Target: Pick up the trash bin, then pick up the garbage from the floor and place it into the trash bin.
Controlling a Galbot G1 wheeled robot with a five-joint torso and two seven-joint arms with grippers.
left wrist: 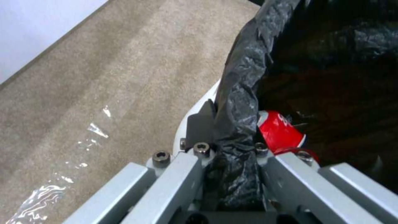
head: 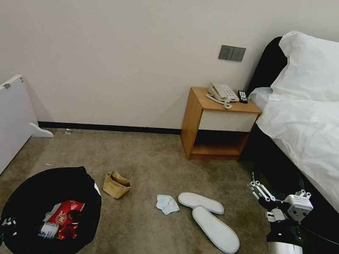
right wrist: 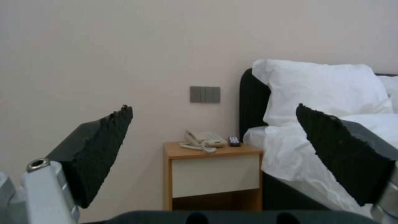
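the left end effector [left wrist: 230, 149] is clenched on the rim of the trash bin [head: 34, 198], pinching the black bag at the lower left of the head view, with a red can [left wrist: 278, 130] and a red-white snack packet [head: 65, 215] already inside. on the floor [head: 139, 234] lie a brown paper bag [head: 116, 184] just beside the bin, a crumpled tissue [head: 167, 204] and two white slippers [head: 208, 219] farther right. the right end effector [right wrist: 215, 152] hangs released, fingers wide apart, near the bed [head: 326, 139].

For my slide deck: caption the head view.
Left gripper clamps the trash bin rim; right gripper open by the bed; paper bag, tissue, slippers remain.
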